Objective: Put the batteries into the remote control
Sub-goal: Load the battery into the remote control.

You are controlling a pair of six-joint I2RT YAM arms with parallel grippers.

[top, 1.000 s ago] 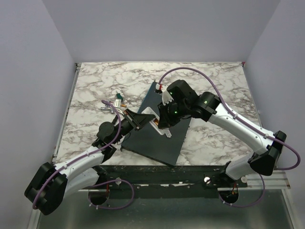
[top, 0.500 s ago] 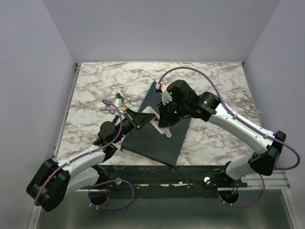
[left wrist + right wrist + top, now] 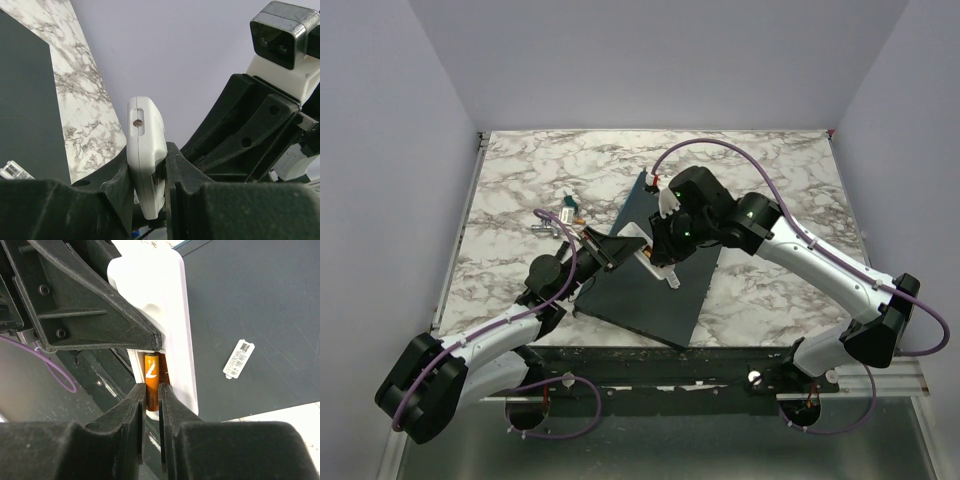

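My left gripper (image 3: 147, 157) is shut on the white remote control (image 3: 145, 145) and holds it off the table over the dark slab. In the right wrist view the remote (image 3: 175, 315) shows its back with the recessed bay. An orange battery (image 3: 151, 371) lies lengthwise in that bay. My right gripper (image 3: 151, 390) is shut on the battery's near end, a finger on each side. From above, the two grippers meet at the remote (image 3: 635, 240); a bit of the battery shows there.
A large dark grey slab (image 3: 660, 290) lies on the marble table (image 3: 770, 170) under both grippers. A small white labelled piece (image 3: 239, 358) rests on the slab. A few small loose items (image 3: 565, 212) lie on the marble to the left.
The left gripper has stayed in place with the remote. The right gripper stays at the bay with the battery between its fingers.
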